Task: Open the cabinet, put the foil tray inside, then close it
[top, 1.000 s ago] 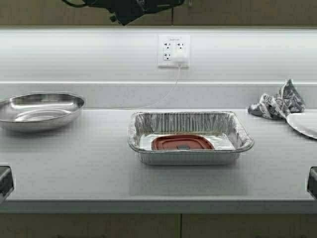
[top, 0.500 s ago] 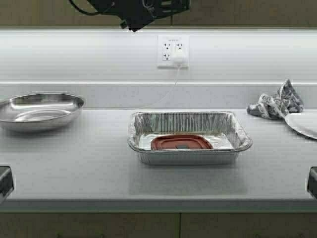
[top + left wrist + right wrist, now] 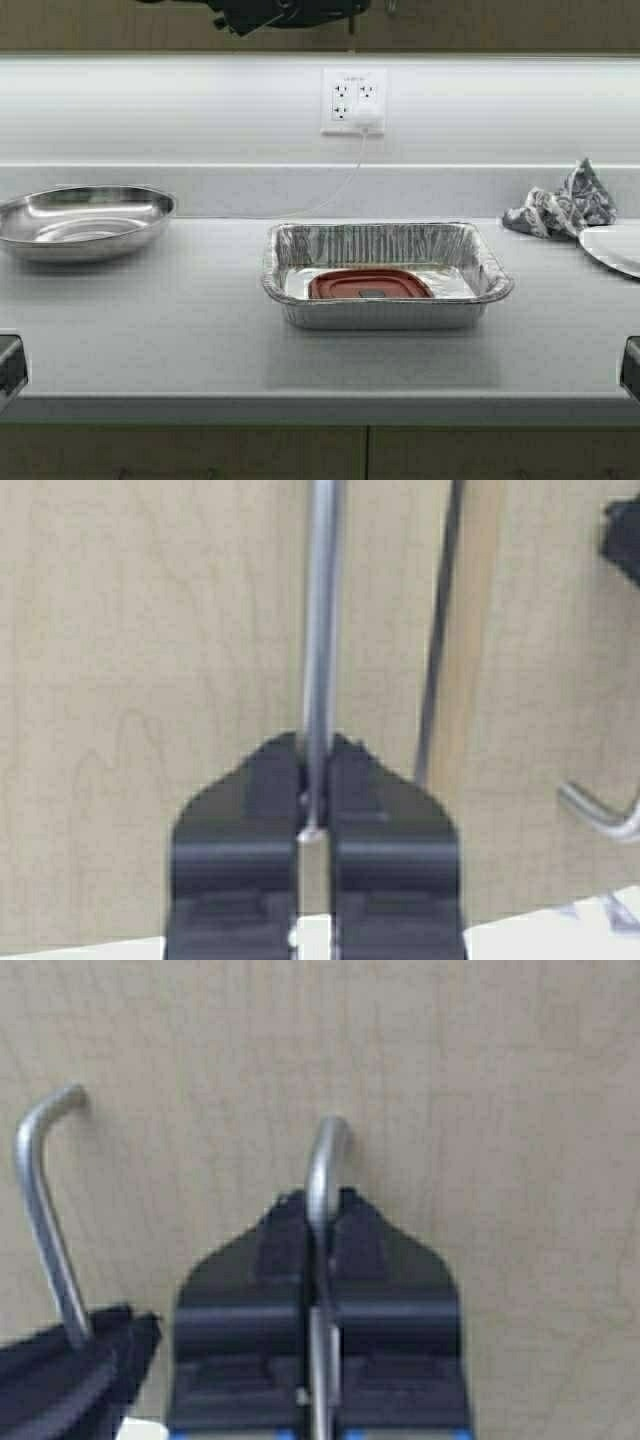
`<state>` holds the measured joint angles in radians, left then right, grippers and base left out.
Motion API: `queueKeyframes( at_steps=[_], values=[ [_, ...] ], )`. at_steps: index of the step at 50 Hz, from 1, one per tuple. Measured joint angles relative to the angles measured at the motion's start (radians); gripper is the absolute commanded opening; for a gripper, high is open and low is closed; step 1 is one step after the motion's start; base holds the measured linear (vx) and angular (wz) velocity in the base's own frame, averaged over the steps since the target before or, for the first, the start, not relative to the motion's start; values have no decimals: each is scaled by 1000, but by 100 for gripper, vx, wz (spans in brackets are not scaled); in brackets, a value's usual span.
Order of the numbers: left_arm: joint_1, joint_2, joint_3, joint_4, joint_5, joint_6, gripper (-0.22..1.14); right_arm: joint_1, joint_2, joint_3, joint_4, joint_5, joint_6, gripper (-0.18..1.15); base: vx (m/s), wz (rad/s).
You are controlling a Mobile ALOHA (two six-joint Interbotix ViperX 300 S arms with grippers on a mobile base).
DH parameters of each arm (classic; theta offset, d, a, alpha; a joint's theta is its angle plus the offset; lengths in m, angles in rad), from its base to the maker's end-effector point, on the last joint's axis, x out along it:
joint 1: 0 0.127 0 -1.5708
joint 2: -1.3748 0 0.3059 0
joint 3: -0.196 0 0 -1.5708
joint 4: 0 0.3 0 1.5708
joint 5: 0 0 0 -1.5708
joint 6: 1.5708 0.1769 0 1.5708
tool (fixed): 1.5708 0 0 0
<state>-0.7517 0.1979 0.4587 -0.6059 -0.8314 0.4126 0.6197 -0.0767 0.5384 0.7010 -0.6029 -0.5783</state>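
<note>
**Both grippers clamped on cabinet handles; tray sat on counter**

Counted near to far in the high view: 1 countertop (image 3: pixel 180 350); 1 foil tray (image 3: pixel 385 275) at centre; 1 steel bowl (image 3: pixel 85 220) at 9 o'clock of the tray; 1 white plate (image 3: pixel 612 247) at 3 o'clock, cut by the frame edge; 1 crumpled patterned cloth (image 3: pixel 560 205) at approx. 2 o'clock, just beside the plate; 1 wall outlet (image 3: pixel 353 100) at 12 o'clock w/ 1 white plug and cord hanging from it.

Containers: tray held 1 flat red-brown piece (image 3: pixel 370 286) on its bottom. Bowl showed only reflections.

Farthest, at 12 o'clock: the cabinet (image 3: pixel 500 25), 2 tan doors, 2 slim metal handles. Left gripper (image 3: pixel 314 780) had its jaws pinched narrow on one handle (image 3: pixel 322 630). Right gripper (image 3: pixel 318 1230) had its jaws closed likewise on the other handle (image 3: pixel 322 1175); the first handle's bent end showed beside it. Right door looked slightly ajar, not flush w/ the other.
</note>
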Motion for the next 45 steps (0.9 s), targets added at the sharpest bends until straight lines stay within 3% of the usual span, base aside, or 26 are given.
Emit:
queueKeyframes(
  at_steps=[11, 23, 45],
  values=[
    [6, -199, 204, 37, 91, 5, 4, 20, -186, 163, 0, 91, -20, 8, 0, -2],
    [57, -426, 391, 129, 270, 0, 4, -43, -368, 270, -20, 302, -44, 8, -3, -3],
    [235, -729, 525, 212, 572, -6, 4, -189, -537, 359, -130, 477, -34, 8, -11, -2]
  ],
)
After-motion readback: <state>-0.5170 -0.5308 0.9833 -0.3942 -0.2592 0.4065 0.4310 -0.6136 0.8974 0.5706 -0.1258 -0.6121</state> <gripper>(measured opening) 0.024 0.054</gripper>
